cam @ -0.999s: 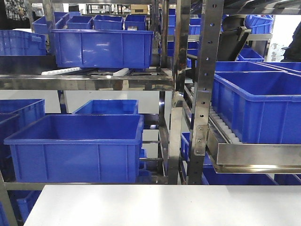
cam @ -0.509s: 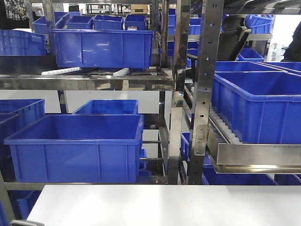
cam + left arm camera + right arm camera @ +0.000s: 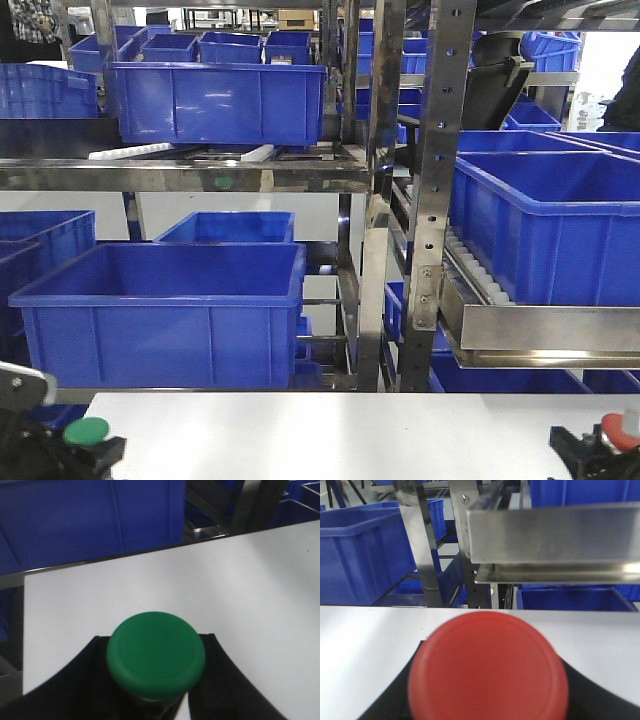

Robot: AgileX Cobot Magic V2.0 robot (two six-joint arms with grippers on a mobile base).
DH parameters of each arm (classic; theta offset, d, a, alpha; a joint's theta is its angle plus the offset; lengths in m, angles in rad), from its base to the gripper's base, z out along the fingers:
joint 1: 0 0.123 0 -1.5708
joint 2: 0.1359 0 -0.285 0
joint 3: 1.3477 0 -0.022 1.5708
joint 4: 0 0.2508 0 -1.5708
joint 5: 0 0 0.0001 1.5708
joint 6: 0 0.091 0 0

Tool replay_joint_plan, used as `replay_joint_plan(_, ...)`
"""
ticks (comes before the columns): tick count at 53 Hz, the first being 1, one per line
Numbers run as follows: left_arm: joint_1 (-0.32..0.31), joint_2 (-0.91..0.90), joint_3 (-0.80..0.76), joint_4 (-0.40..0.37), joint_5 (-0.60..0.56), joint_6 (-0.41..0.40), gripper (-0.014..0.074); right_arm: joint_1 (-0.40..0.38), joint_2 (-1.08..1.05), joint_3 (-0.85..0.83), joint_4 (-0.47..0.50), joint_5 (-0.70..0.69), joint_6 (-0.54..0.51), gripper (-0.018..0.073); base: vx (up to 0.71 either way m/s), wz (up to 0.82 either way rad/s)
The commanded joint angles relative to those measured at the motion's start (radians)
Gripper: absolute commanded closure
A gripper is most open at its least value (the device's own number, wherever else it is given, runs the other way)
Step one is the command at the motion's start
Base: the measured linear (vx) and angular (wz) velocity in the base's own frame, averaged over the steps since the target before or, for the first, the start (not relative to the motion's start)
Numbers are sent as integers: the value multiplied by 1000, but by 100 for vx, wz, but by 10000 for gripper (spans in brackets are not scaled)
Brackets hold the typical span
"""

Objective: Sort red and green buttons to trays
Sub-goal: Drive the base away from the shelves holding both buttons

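My left gripper shows at the bottom left of the front view, shut on the green button. In the left wrist view the green cap sits between the two black fingers above the white table. My right gripper shows at the bottom right, shut on the red button. In the right wrist view the red cap fills the space between the black fingers. The bases of both buttons are hidden. The green and red trays are out of view.
A white table spans the foreground. Behind its far edge stands a steel rack holding several deep blue crates. A steel shelf lip hangs above the table's far right in the right wrist view.
Both grippers have risen into the bottom corners of the front view, the left one with the green button and the right one with the red button. One second ago only the tip of the left one showed.
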Motion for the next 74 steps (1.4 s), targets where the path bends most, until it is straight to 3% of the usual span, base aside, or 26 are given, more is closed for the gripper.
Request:
replay_joint_plan(1, -33, -106, -31, -4, 63, -11, 596, -5, -172, -39, -106, 106, 113, 569, 0, 0)
replay_joint_plan(7, -83, -214, -31, -28, 190, -7, 596, -5, -377, -34, -292, 267, 284, 569, 0, 0)
replay_joint_plan(12, -130, -325, -31, -71, 260, -3, 596, -5, -538, -17, -456, 310, 434, 569, 0, 0)
replay_joint_plan(13, -186, -487, -30, -115, 317, 19, 596, -5, -721, -8, -668, 308, 667, 569, 0, 0)
replay_joint_plan(14, -189, -503, -30, -115, 323, 19, 596, -5, -741, -8, -697, 307, 700, 569, 0, 0)
replay_joint_plan(20, -190, -599, -30, -84, 319, 19, 596, -5, -798, -8, -839, 304, 830, 569, 0, 0)
replay_joint_plan(25, -190, -641, -30, -41, 310, 19, 596, -5, -812, -8, -936, 300, 865, 569, 0, 0)
replay_joint_plan(33, -190, -663, -30, -50, 333, 18, 596, -5, -812, -8, -982, 301, 865, 569, 0, 0)
replay_joint_plan(74, -190, -663, -30, -51, 335, 18, 596, -5, -812, -8, -983, 302, 865, 569, -1, 3)
